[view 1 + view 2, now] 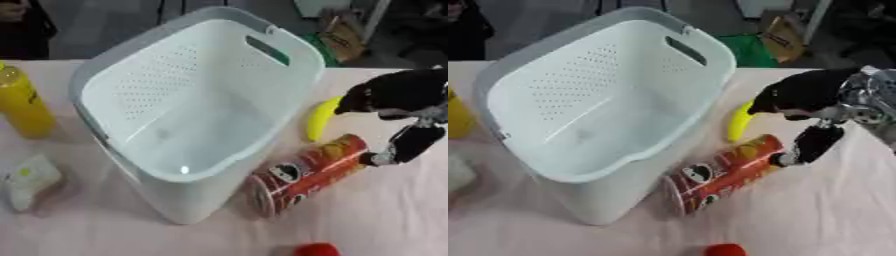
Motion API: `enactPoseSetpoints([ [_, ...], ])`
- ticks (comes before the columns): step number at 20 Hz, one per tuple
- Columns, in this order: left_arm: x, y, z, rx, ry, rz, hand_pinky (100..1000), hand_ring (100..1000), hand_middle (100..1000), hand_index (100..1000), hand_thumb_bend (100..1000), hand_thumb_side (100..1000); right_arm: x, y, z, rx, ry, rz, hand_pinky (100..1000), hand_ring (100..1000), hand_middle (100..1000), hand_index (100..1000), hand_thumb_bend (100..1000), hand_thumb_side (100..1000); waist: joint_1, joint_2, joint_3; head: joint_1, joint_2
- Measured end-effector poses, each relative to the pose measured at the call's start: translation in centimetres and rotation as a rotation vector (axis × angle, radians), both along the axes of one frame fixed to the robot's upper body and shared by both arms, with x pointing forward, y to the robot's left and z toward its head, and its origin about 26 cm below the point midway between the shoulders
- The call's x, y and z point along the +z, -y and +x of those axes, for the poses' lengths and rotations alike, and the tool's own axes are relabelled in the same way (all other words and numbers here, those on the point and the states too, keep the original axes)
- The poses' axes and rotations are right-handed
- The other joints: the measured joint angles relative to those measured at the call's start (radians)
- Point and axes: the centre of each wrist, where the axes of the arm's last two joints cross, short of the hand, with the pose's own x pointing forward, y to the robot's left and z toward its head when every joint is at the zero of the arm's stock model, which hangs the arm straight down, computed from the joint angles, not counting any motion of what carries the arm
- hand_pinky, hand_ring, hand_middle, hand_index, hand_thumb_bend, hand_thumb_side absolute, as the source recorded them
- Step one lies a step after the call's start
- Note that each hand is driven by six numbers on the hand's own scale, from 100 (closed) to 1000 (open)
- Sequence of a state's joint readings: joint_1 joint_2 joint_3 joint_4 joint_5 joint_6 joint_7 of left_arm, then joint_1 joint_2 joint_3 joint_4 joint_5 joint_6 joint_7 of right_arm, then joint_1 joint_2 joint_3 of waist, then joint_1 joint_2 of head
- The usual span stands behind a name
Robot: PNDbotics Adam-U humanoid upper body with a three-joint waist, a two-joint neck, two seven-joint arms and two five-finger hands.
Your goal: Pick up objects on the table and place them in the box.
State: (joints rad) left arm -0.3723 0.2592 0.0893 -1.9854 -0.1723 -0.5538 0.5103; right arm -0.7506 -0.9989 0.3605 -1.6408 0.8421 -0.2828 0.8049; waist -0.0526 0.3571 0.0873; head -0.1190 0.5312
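Note:
A large pale blue-white basket (140,70) stands in the middle of the pink table, its inside bare. A red crisp can (306,174) lies on its side just right of the basket. A yellow banana (320,118) lies behind the can, next to the basket's right wall. My right hand (811,97) comes in from the right, above the banana's far end. Its fingers point left and its thumb (808,145) hangs down, above the can's far end. It holds nothing. My left hand shows in neither view.
A yellow bottle (21,104) stands at the left edge. A small white packet with a yellow spot (30,181) lies at the front left. A red round thing (315,249) peeks in at the bottom edge. Clutter lies on the floor beyond the table.

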Motion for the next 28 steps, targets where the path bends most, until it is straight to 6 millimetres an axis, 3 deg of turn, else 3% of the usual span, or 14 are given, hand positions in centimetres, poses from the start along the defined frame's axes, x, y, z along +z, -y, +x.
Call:
enactPoseSetpoints([
  [12, 0.2, 0.2, 0.1, -0.012, 0.005, -0.001, 811, 853, 836, 878, 258, 1000, -2.0, 0.0, 2.6, -0.017, -0.064, 0.009, 964, 1000, 939, 1000, 468, 681, -0.011, 0.006, 0.016, -0.001, 0.0],
  [28, 0.9, 0.5, 0.2, -0.027, 0.03, 0.002, 812, 854, 836, 879, 253, 1000, -3.8, 0.6, 3.9, -0.036, -0.081, -0.006, 971, 1000, 940, 1000, 485, 684, -0.022, 0.027, 0.056, -0.031, -0.001],
])
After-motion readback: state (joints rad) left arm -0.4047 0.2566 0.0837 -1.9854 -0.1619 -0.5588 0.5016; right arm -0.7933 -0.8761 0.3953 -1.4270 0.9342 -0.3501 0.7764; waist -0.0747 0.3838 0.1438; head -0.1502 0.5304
